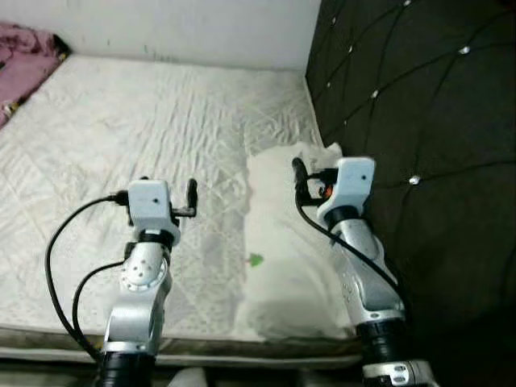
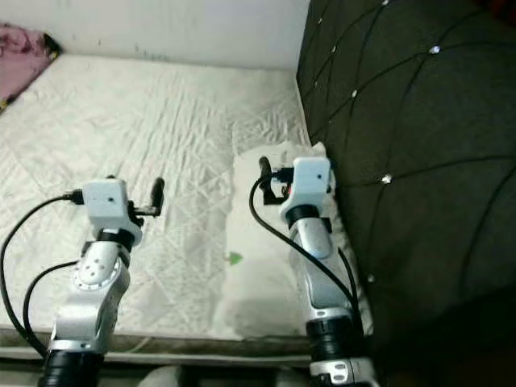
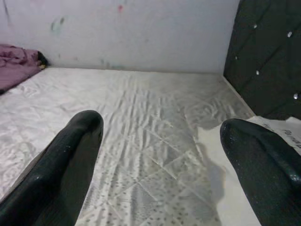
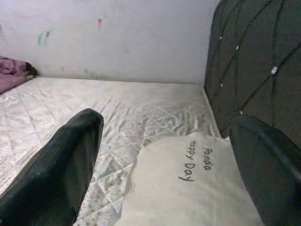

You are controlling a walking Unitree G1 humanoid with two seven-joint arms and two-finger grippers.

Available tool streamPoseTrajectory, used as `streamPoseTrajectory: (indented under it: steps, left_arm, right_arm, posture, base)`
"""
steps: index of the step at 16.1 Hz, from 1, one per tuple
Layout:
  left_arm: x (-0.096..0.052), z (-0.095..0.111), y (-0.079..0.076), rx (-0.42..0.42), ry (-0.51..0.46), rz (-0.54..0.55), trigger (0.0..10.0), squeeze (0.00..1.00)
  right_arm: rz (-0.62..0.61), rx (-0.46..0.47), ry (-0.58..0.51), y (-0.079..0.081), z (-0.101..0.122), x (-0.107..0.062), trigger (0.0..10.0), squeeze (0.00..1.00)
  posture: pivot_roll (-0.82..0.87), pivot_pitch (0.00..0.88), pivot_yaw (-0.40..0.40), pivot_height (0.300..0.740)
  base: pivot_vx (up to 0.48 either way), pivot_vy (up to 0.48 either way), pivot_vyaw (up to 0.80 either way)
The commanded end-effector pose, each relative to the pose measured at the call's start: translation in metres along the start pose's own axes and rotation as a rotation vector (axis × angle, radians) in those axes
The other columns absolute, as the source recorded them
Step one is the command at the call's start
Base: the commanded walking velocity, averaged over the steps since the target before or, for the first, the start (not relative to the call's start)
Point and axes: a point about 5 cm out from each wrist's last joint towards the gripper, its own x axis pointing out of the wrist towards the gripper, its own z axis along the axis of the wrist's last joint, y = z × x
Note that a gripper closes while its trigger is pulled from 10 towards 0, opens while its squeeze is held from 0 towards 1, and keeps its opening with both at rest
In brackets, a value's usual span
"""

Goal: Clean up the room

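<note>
A white pillow point(image 1: 282, 266) with a small green mark lies on the right side of the white quilted mattress point(image 1: 121, 129), against the black headboard. In the right wrist view the pillow point(image 4: 188, 188) carries dark handwriting. My right gripper point(image 4: 167, 122) hovers over the pillow's far end, open, with nothing between its fingers. Over the bare mattress to the pillow's left, my left gripper point(image 3: 160, 127) is held up, open and holding nothing. A crumpled pink blanket point(image 1: 24, 52) lies at the far left corner of the bed.
A black tufted headboard point(image 1: 419, 97) with shiny studs rises along the right side. A white wall point(image 1: 201, 24) with faint marks closes the far end of the bed. The mattress's near edge point(image 1: 201, 343) runs just below my arms.
</note>
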Motion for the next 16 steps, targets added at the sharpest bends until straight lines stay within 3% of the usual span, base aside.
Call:
streamPoseTrajectory:
  steps: [1, 7, 10, 12, 16]
  left_arm:
    - [0.0011, -0.0024, -0.008, -0.01, 0.015, -0.016, 10.0, 0.0]
    - [0.0021, -0.0021, -0.0068, -0.019, 0.012, -0.003, 10.0, 0.0]
    - [0.0025, 0.0008, -0.0079, -0.001, -0.009, 0.002, 10.0, 0.0]
    - [0.0015, -0.0008, -0.0059, -0.037, 0.007, -0.004, 10.0, 0.0]
    - [0.0024, -0.0047, -0.0063, -0.073, 0.029, -0.003, 10.0, 0.0]
  right_arm:
    - [-0.028, -0.01, 0.008, -0.0089, -0.0022, -0.0005, 10.0, 0.0]
    - [-0.006, 0.003, 0.002, -0.0016, -0.0019, 0.0039, 10.0, 0.0]
    - [-0.006, 0.005, 0.009, -0.0021, -0.004, 0.0034, 10.0, 0.0]
    - [-0.018, 0.007, 0.017, -0.0046, -0.0065, 0.0026, 10.0, 0.0]
    - [-0.015, 0.004, 0.024, -0.0058, -0.0078, 0.0028, 10.0, 0.0]
  posture:
    - [0.04, 0.0, -0.031, 0.74]
    - [0.04, 0.0, -0.031, 0.74]
    - [0.04, 0.0, -0.039, 0.74]
    - [0.04, 0.0, -0.041, 0.74]
    - [0.03, 0.0, -0.045, 0.74]
  base:
    - [0.0, 0.48, 0.0]
    - [0.0, 0.48, 0.0]
    - [0.0, 0.0, 0.0]
    - [0.0, 0.0, 0.0]
    - [0.0, 0.432, 0.0]
